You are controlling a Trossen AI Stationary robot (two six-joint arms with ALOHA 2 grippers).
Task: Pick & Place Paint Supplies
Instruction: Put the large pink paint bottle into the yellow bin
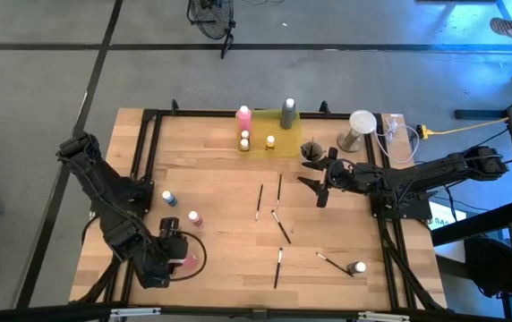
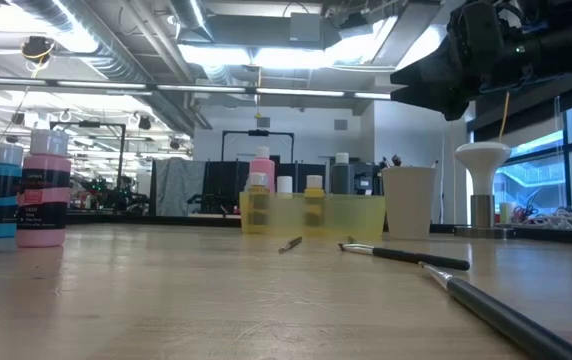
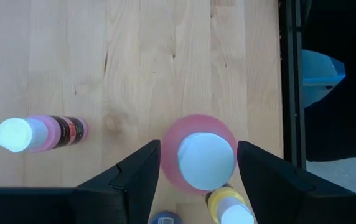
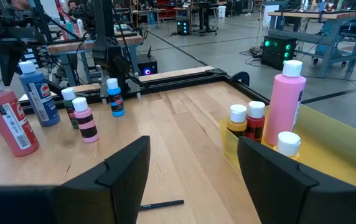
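My left gripper (image 1: 174, 255) hangs at the table's near left over a wide red-pink bottle (image 3: 198, 158) with a white cap. It is open, with one finger on each side of the bottle. A blue bottle (image 1: 168, 198) and a small pink bottle (image 1: 194, 217) stand farther back. Several thin paintbrushes (image 1: 260, 202) lie flat mid-table. The yellow tray (image 1: 283, 148) at the far edge holds a tall pink bottle (image 1: 243, 114), a grey one (image 1: 288, 112) and small yellow ones. My right gripper (image 1: 314, 174) hovers open and level near the tray. My left gripper comes at the red-pink bottle from above, slanting down, with its fingers (image 3: 142, 171) up at the height of the bottle's cap. I cannot tell whether they touch it. The bottle stands upright on the table.
A beige cup (image 1: 356, 125) stands right of the tray, with cables beyond it. A small white-capped bottle (image 1: 358, 267) sits near the right front beside a brush (image 1: 331, 260). A black frame rail (image 1: 144, 179) borders the table. More bottles (image 4: 71, 106) cluster at the left.
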